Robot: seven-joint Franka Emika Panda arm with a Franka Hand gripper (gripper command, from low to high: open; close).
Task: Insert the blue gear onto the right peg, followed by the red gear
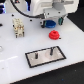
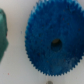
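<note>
The blue gear (image 1: 50, 23) lies flat on the white table, and it fills most of the wrist view (image 2: 55, 42) with its dark hub hole showing. My gripper (image 1: 51, 19) hangs right above it. The fingers are too blurred in the exterior view to read, and one shows at the wrist view's left edge. The smaller red gear (image 1: 53, 35) lies just in front of the blue one. Nearer the front is the pale dark-rimmed plate (image 1: 59, 55) with two thin pins. The right peg (image 1: 50, 50) is the one toward the exterior view's right, and it is bare.
A dark green gripper finger sits beside the blue gear; the exterior view shows a dark green patch (image 1: 60, 21) next to the gripper. A white and tan block (image 1: 19, 27) stands at the exterior view's left. The white arm fills the back.
</note>
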